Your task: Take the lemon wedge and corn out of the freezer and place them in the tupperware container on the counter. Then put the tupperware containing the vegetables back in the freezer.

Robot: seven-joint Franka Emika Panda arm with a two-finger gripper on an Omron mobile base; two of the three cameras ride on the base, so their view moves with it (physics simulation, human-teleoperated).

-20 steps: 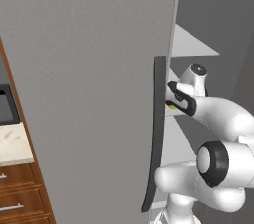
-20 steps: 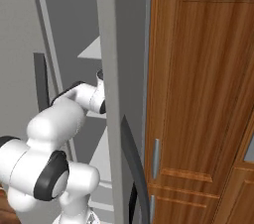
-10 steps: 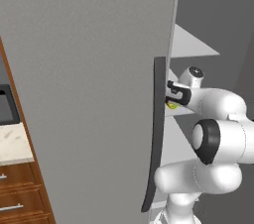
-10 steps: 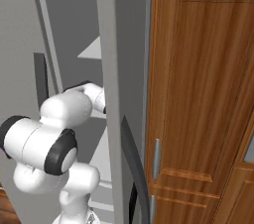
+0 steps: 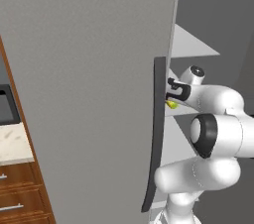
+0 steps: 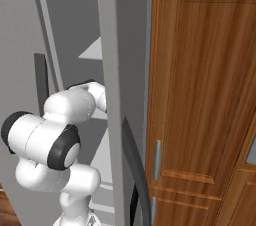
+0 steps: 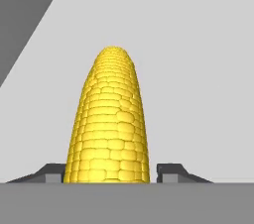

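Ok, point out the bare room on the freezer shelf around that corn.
In the hand view, pale shelf lies bare on both sides of the corn and beyond its tip, up to the dark edge at upper left. It is crowded only at the cob's near end, where the pincer fingertips flank it closely.

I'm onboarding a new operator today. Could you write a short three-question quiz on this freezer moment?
1. True or false: the corn lies between the two fingertips of the gripper.
2. What does the corn rest on: A) a pale freezer shelf, B) the counter, C) a wooden drawer?
3. Fill in: the freezer door has a long dark ____.

Key: 1 true; 2 A; 3 handle.
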